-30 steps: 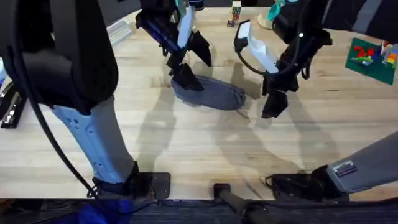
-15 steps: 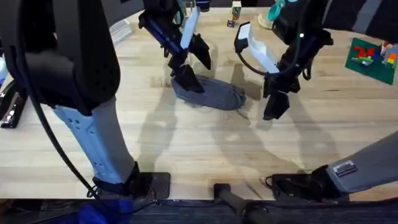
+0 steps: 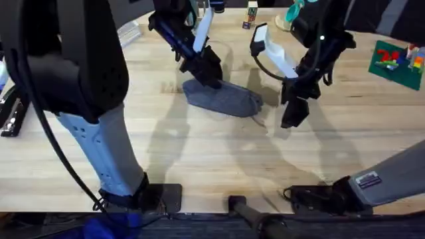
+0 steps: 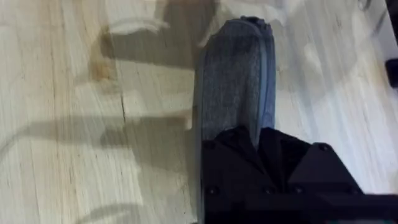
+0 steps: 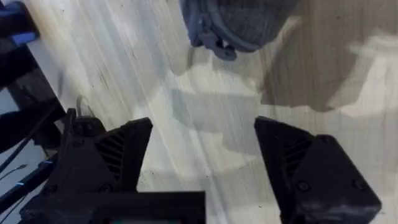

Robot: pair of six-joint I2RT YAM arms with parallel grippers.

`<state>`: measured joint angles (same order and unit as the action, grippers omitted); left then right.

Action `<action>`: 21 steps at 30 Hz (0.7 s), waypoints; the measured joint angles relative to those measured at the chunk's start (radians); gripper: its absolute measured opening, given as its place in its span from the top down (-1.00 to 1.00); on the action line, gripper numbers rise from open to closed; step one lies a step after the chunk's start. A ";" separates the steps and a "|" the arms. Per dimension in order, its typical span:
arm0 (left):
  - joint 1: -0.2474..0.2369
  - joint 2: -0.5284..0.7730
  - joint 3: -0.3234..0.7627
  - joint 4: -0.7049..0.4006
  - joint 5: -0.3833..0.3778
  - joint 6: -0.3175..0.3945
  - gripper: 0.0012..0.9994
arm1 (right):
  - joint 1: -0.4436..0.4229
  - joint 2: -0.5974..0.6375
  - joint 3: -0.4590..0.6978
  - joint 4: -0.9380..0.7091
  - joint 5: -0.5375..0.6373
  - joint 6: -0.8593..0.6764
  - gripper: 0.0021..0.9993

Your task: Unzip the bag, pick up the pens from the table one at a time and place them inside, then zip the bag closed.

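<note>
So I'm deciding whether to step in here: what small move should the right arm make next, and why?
Probably ease the right claw forward and down to the zipper pull. Its fingers are open above bare table, just short of the bag end where the pull sticks out, while the left claw sits on the bag's back edge, seemingly pinning it.

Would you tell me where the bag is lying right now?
In the overhead view the bag lies on the table near the middle, the left gripper at its back edge.
</note>
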<state>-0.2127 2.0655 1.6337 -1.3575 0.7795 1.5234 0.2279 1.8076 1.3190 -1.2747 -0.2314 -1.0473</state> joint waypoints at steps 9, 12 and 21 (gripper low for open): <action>0.000 0.000 0.000 0.008 -0.003 -0.001 0.91 | 0.000 0.000 0.000 -0.001 0.000 0.000 -0.99; 0.000 0.000 0.000 0.009 -0.003 -0.001 0.91 | 0.000 0.000 0.000 -0.008 0.000 0.000 -0.99; 0.000 0.000 0.000 0.019 -0.003 -0.002 0.91 | 0.000 0.000 0.000 -0.037 -0.014 0.000 -0.99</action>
<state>-0.2127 2.0655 1.6337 -1.3388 0.7769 1.5219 0.2276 1.8076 1.3190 -1.3120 -0.2451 -1.0472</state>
